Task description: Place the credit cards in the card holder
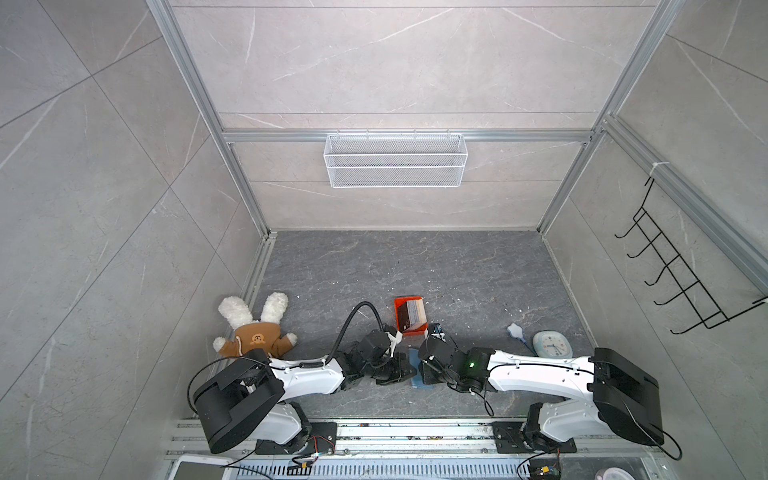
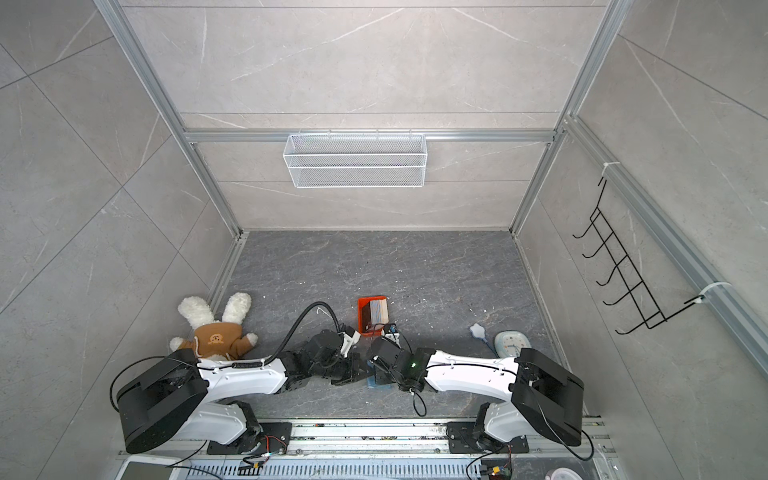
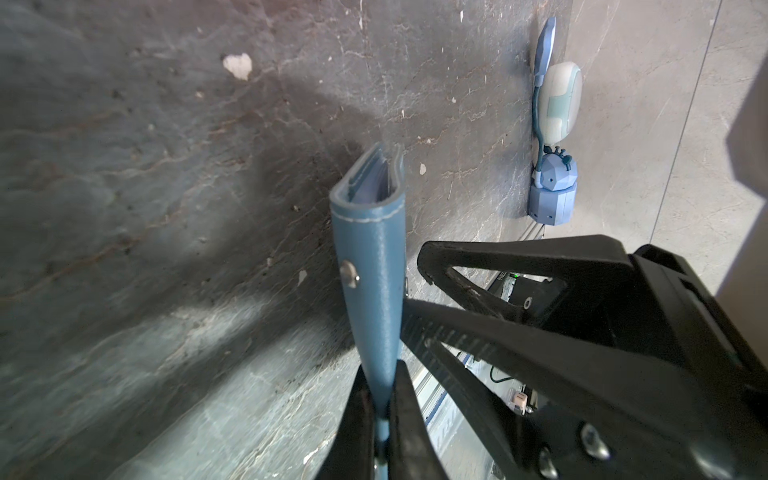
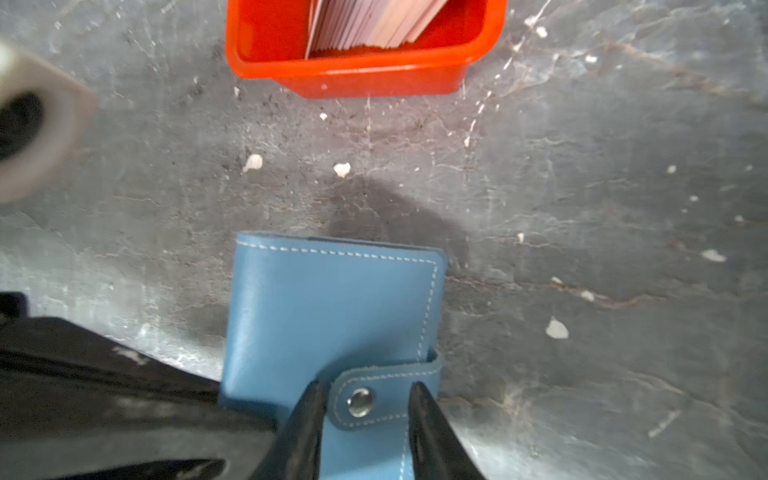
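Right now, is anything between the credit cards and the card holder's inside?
The card holder is folded shut, snap tab apparently fastened; the right gripper straddles that tab. The credit cards stand in the orange tray.

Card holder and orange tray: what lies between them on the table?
Only bare grey table with a few small white flecks lies between the card holder and the orange tray, as the right wrist view shows.

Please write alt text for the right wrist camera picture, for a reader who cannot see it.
A closed blue card holder is seen against a grey stone-like table, with the right gripper open, its two black fingertips on either side of the snap tab. Beyond it stands an orange tray holding a stack of cards.
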`<state>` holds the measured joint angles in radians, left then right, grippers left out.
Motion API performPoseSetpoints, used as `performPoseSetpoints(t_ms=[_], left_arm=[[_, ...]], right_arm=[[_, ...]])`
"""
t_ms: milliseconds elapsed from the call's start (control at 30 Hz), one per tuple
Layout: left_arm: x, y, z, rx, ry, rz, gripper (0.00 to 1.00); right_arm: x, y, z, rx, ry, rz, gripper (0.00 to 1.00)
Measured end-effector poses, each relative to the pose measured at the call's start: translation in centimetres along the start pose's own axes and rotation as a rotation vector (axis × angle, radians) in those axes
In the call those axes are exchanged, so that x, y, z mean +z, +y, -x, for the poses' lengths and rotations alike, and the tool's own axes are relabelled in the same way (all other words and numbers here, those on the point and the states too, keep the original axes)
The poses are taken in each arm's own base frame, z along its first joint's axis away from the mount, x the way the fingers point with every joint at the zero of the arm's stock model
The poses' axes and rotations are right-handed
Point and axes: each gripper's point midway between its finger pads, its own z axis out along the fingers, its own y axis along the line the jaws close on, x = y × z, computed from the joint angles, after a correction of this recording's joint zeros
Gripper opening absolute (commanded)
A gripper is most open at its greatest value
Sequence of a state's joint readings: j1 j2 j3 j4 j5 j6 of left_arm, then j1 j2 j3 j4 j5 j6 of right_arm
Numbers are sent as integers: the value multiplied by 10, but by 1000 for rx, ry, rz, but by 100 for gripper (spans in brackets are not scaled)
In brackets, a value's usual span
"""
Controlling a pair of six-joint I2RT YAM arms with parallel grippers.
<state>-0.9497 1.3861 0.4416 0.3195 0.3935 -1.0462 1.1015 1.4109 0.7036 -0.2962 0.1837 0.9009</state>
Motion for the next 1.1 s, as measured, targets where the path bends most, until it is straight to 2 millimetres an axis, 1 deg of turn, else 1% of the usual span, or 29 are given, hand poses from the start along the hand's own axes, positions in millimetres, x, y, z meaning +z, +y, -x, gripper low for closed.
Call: performPoseSetpoints(t_ms=[367, 500, 800, 1100], left_arm=[[1, -4, -1, 13, 0, -4, 0], [3, -7, 0, 19, -3, -5, 0], [4, -7, 0, 22, -6, 2, 0], [4, -7, 0, 23, -8, 3, 0]], right_arm=[[-4, -2, 3, -15, -14, -34, 17], [-3, 0, 4, -23, -20, -44, 14], [-2, 0, 4, -45, -28, -78, 6], [-4, -2, 5, -51, -43, -94, 0]])
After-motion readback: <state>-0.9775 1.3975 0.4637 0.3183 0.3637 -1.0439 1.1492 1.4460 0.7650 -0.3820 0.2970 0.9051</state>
